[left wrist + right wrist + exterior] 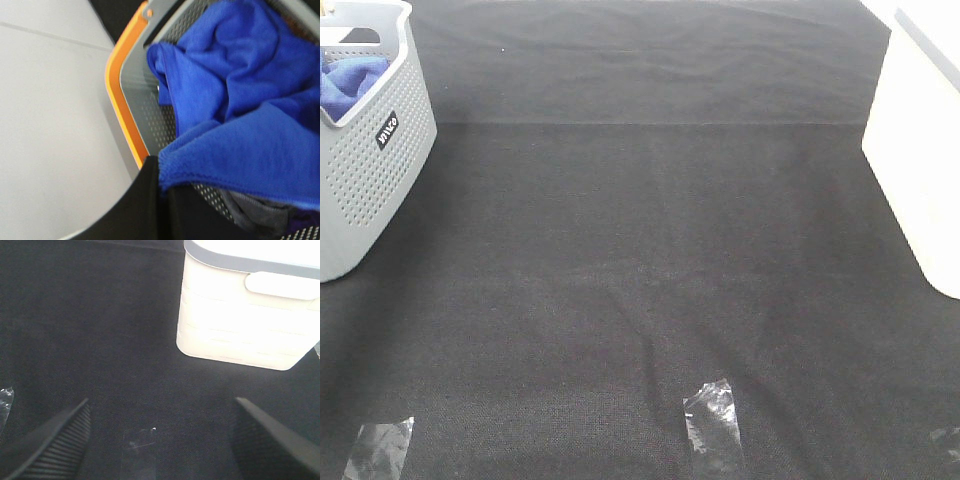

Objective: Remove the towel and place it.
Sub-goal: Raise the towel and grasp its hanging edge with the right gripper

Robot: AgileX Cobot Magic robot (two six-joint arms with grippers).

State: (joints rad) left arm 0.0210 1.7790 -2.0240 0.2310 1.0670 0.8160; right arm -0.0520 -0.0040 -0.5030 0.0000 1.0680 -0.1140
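Observation:
The royal-blue towel lies bunched inside the grey perforated basket at the far left. In the left wrist view the towel fills the basket, which has an orange rim. My left gripper is at the basket's edge. Its black fingers are closed together with the towel's stitched hem caught between them. My right gripper is open and empty above the black cloth. Neither gripper shows in the exterior view.
A white bin stands at the right edge and also shows in the right wrist view. Black cloth covers the table. Clear tape patches lie near the front edge.

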